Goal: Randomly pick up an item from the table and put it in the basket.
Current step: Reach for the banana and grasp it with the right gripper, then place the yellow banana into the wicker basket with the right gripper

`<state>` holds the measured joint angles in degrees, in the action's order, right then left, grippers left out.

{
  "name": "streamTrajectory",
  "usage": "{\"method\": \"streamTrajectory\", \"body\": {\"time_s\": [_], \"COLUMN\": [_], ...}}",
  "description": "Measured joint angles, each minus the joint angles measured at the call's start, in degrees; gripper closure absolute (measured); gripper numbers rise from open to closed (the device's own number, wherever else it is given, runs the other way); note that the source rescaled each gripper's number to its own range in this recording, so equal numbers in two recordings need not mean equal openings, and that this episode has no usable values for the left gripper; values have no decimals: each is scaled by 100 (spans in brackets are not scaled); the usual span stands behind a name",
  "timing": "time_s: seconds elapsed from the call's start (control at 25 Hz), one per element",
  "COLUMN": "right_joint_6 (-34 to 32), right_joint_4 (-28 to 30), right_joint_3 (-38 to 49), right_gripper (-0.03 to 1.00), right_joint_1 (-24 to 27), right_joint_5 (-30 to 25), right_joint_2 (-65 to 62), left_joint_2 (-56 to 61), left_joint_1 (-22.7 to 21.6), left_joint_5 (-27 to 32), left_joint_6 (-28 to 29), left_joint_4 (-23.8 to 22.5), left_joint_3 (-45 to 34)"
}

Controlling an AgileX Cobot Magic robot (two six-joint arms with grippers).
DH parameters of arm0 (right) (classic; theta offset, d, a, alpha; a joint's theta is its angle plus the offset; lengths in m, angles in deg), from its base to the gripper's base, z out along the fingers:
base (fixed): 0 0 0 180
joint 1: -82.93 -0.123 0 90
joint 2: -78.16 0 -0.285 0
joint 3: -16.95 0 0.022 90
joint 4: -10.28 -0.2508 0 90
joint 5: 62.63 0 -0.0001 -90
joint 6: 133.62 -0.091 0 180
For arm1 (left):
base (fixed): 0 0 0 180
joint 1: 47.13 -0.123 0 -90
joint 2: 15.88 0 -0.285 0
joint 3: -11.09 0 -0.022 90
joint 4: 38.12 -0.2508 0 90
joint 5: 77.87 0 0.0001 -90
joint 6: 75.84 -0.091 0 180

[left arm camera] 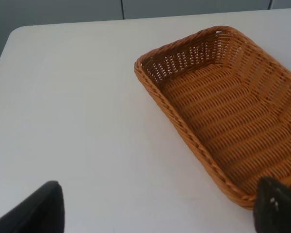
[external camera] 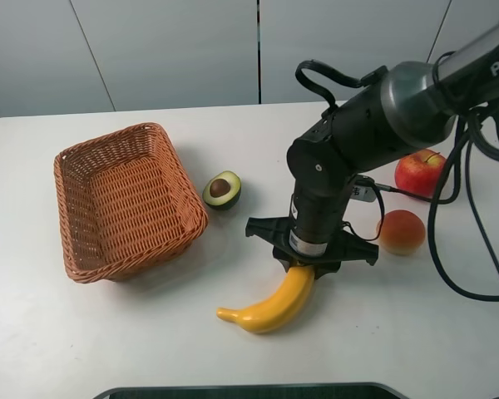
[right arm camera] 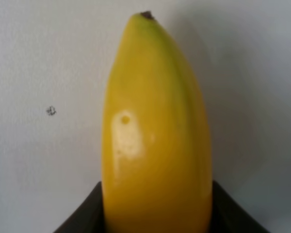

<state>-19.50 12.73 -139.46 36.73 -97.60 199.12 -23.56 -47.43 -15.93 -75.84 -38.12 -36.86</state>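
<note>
The yellow banana [external camera: 270, 307] lies on the white table [external camera: 83, 332] in front of the middle. My right gripper [external camera: 303, 268] points straight down on the banana's right end, and its dark fingers press against both sides of the banana [right arm camera: 155, 136] in the right wrist view. The orange-brown wicker basket [external camera: 191, 204] stands empty at the left. In the left wrist view my left gripper [left arm camera: 155, 213] is open and empty, with the basket's rim [left arm camera: 184, 131] just beyond its fingertips [left arm camera: 39, 208]. The left gripper is out of the exterior high view.
A halved avocado [external camera: 222, 189] lies just right of the basket. A red apple [external camera: 420, 172] and an orange-red peach-like fruit [external camera: 402, 232] sit to the right of my right arm. Black cables hang at the far right.
</note>
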Motion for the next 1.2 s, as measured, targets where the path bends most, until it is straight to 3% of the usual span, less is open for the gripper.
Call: {"method": "streamTrajectory", "body": {"time_s": [0.4,0.6,0.88,1.2], "right_joint_6": [225,731,1754,3416], "right_joint_4": [0,12,313,390], "right_joint_3": [0,-60,-494,-1968], "right_gripper": [97,97,97,97], "right_joint_1": [0,0,0,0], "right_joint_5": [-12,-153,-811,-2300], "right_joint_2": [0,0,-632,-938], "left_joint_2": [0,0,0,0], "left_joint_1": [0,0,0,0], "left_joint_5": [0,0,0,0], "left_joint_6": [0,0,0,0], "left_joint_4": [0,0,0,0], "left_joint_3": [0,0,0,0]}}
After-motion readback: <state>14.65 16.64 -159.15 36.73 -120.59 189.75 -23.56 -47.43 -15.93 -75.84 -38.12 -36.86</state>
